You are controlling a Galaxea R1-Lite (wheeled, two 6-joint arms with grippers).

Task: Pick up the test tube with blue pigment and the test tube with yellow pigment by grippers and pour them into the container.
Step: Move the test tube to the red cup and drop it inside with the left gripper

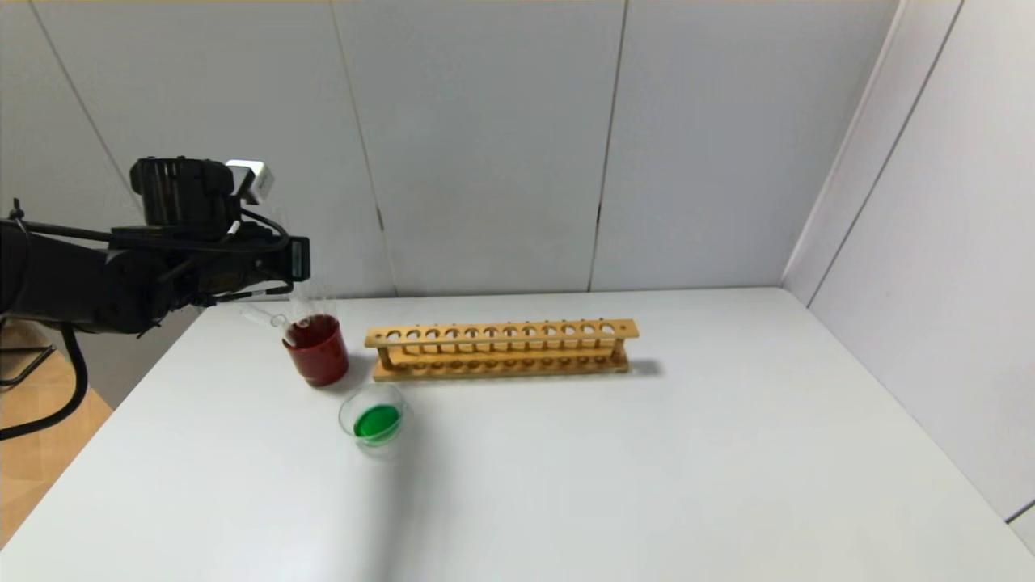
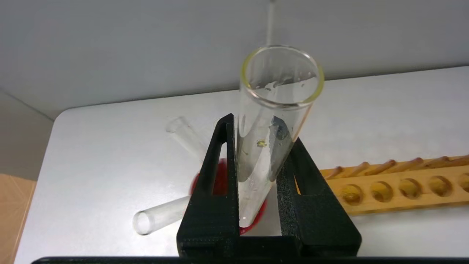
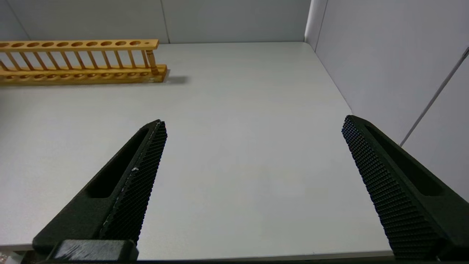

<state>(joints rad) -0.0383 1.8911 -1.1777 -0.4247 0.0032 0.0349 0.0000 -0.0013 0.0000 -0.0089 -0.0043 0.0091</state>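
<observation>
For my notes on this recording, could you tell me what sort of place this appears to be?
Most likely a staged chemistry-lab bench inside a plain white-panelled booth. A wooden test tube rack stands on the white table, a small glass dish of green liquid sits near a red cup, and the left gripper holds an emptied tube.

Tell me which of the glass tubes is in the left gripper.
The upright tube with the yellow-stained rim, clamped in the left gripper above the red cup. The other two tubes lean out of the cup, ungripped.
</observation>
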